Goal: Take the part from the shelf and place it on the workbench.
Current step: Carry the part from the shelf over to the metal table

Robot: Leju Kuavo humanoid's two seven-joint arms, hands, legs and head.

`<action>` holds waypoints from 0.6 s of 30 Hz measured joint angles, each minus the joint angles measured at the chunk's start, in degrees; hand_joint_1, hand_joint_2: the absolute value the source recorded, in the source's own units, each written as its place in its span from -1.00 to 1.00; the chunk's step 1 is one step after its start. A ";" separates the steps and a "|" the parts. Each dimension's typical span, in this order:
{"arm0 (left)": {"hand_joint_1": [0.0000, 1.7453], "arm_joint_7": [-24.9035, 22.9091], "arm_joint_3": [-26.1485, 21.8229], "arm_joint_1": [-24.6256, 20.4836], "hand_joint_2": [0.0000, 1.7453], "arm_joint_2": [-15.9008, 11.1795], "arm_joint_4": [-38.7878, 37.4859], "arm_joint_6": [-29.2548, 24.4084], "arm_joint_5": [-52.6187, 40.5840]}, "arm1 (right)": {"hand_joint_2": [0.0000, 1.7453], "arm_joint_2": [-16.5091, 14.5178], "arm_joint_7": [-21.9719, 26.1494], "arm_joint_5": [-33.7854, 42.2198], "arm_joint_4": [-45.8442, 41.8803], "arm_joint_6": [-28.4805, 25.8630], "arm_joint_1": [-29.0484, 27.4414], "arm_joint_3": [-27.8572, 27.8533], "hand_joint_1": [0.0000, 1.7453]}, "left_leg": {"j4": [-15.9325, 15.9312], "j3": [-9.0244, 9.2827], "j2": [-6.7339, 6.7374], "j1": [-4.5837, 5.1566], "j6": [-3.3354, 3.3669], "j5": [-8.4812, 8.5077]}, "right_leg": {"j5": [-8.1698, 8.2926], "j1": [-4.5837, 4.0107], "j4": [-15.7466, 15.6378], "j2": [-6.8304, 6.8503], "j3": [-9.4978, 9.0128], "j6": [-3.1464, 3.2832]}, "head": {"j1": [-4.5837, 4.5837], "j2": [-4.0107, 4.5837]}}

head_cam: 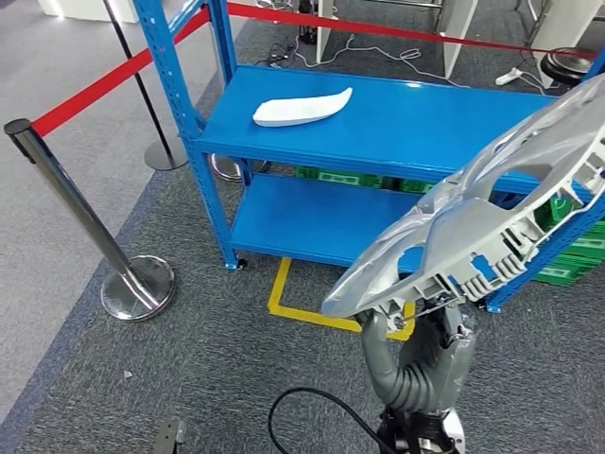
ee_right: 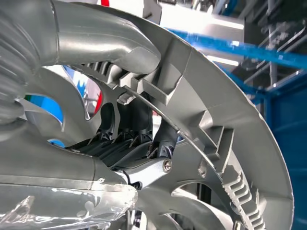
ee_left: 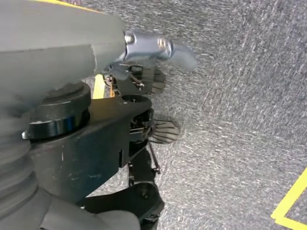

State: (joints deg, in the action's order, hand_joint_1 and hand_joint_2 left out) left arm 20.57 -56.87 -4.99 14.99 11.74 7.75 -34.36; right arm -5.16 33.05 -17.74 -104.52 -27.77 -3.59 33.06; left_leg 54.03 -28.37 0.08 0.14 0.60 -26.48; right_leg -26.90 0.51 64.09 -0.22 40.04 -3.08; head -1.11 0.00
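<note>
Already off the shelf (head_cam: 371,123): grey part (head_cam: 485,218) held aloft in front of it, gripped from below by right hand (head_cam: 421,355), fingers (ee_right: 108,45) closed through its ribbed openings, likely for a steady carry. Left hand (ee_left: 145,110) hanging over carpet, holding nothing, fingers apart. White piece (head_cam: 300,109) lying on upper shelf.
</note>
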 joint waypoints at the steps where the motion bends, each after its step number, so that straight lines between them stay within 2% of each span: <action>1: -1.00 0.02 -0.01 -0.02 1.00 0.00 0.00 0.01 -0.01 | 1.00 0.00 0.04 0.09 0.00 0.04 -0.08 -0.01 1.00 | 0.02 -0.61 0.02 0.02 0.18 0.53 | -2.67 0.01 4.19 0.01 1.04 -0.14 | 0.10 0.00; 2: -1.00 0.02 -0.02 -0.02 1.00 -0.01 0.00 0.01 -0.01 | 1.00 0.01 0.05 0.19 0.00 0.08 -0.17 -0.01 1.00 | 0.06 -1.26 0.02 0.03 0.19 1.05 | -4.35 0.01 7.92 0.01 1.81 -0.26 | 0.13 0.00; 3: -1.00 0.02 -0.02 -0.01 1.00 -0.01 0.00 0.01 -0.02 | 1.00 0.01 0.06 0.31 0.00 0.13 -0.29 -0.01 1.00 | 0.11 -1.92 0.03 0.05 0.17 1.56 | -4.74 0.01 10.17 0.01 1.88 -0.31 | 0.15 0.00; 4: -1.00 0.02 -0.03 0.00 1.00 -0.02 0.00 0.00 -0.03 | 1.00 0.01 0.07 0.43 0.00 0.20 -0.39 -0.01 1.00 | 0.17 -2.58 0.03 0.05 0.10 2.04 | -3.96 0.02 10.27 0.01 0.94 -0.32 | 0.15 0.00; 5: -1.00 0.02 -0.03 0.01 1.00 -0.02 0.00 -0.01 -0.05 | 1.00 0.01 0.07 0.54 0.00 0.29 -0.44 -0.01 1.00 | 0.29 -3.23 0.01 0.03 -0.04 2.46 | -2.42 0.04 7.86 0.02 -1.27 -0.29 | 0.15 0.00; 6: -1.00 0.01 -0.03 0.01 1.00 -0.02 0.00 -0.02 -0.07 | 1.00 0.01 0.07 0.63 0.00 0.39 -0.43 0.00 1.00 | 0.51 -3.80 -0.03 0.01 -0.24 2.82 | -1.12 0.07 3.87 0.03 -4.25 -0.26 | 0.16 0.00; 7: -1.00 0.01 -0.03 0.01 1.00 -0.03 0.01 -0.04 -0.09 | 1.00 0.00 0.07 0.69 -0.01 0.49 -0.39 0.00 1.00 | 0.78 -4.39 -0.06 0.07 -0.49 3.08 | -0.59 0.05 -0.60 0.01 -7.39 -0.22 | 0.16 0.00; 8: -1.00 0.00 -0.03 -0.01 1.00 -0.05 0.01 -0.06 -0.10 | 1.00 -0.01 0.06 0.73 -0.03 0.55 -0.39 0.00 1.00 | 1.04 -4.84 -0.08 0.14 -0.79 3.39 | -0.54 0.03 -4.13 -0.06 -9.69 -0.02 | 0.11 0.00; 9: -1.00 0.00 -0.03 -0.02 1.00 -0.08 0.02 -0.08 -0.10 | 1.00 -0.01 0.05 0.76 -0.07 0.57 -0.41 -0.02 1.00 | 1.25 -5.18 -0.09 0.21 -1.09 3.70 | -0.92 -0.02 -6.15 -0.16 -10.84 0.19 | 0.13 0.00; 10: -1.00 0.00 -0.03 -0.02 1.00 -0.10 0.02 -0.09 -0.10 | 1.00 -0.01 0.06 0.76 -0.10 0.60 -0.43 -0.03 1.00 | 1.33 -5.50 -0.09 0.27 -1.40 4.08 | -1.13 -0.12 -6.81 -0.27 -10.99 0.51 | 0.11 0.00; 12: -1.00 0.00 -0.03 0.00 1.00 -0.14 0.01 -0.10 -0.13 | 1.00 -0.01 0.10 0.78 -0.14 0.61 -0.44 -0.08 1.00 | 1.54 -6.08 -0.14 0.23 -2.03 4.30 | -0.49 -0.05 -6.71 -0.29 -10.06 1.33 | 0.14 0.00; 13: -1.00 0.00 -0.03 0.03 1.00 -0.15 0.01 -0.10 -0.17 | 1.00 -0.02 0.13 0.78 -0.15 0.62 -0.41 -0.13 1.00 | 2.33 -6.58 -0.16 0.19 -2.37 3.38 | -0.07 0.01 -6.68 -0.22 -9.62 1.82 | -0.01 0.00; 14: -1.00 0.00 -0.03 0.03 1.00 -0.17 0.02 -0.10 -0.21 | 1.00 -0.02 0.15 0.79 -0.16 0.62 -0.38 -0.19 1.00 | 4.22 -7.36 -0.19 0.13 -2.71 1.52 | 0.39 0.10 -6.73 -0.14 -9.17 2.27 | -0.14 0.00; 16: -1.00 0.00 -0.03 0.00 1.00 -0.20 0.02 -0.10 -0.26 | 1.00 -0.02 0.17 0.84 -0.17 0.65 -0.39 -0.32 1.00 | 11.34 -9.79 -0.19 0.00 -3.27 -3.64 | 1.25 0.06 -6.72 -0.03 -8.09 2.80 | -0.41 0.00; 17: -1.00 0.00 -0.03 -0.01 1.00 -0.21 0.02 -0.10 -0.26 | 1.00 -0.02 0.17 0.88 -0.16 0.69 -0.41 -0.38 1.00 | 15.05 -10.87 -0.19 -0.04 -3.39 -5.55 | 1.69 0.00 -6.68 -0.01 -7.48 2.87 | -0.43 0.00; 18: -1.00 0.00 -0.03 -0.01 1.00 -0.22 0.02 -0.10 -0.26 | 1.00 -0.02 0.18 0.93 -0.16 0.74 -0.43 -0.43 1.00 | 17.44 -11.31 -0.19 -0.04 -3.41 -6.34 | 2.12 -0.07 -6.64 0.00 -6.86 2.88 | -0.44 0.00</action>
State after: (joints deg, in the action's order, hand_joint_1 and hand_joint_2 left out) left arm 20.57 -56.89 -5.00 14.78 11.75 7.65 -34.62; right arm -5.18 33.22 -16.81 -104.68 -27.03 -4.02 32.63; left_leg 71.47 -39.68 -0.12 0.10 -2.81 -32.82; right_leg -24.78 0.44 57.45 -0.22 33.17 -0.20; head -1.55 0.00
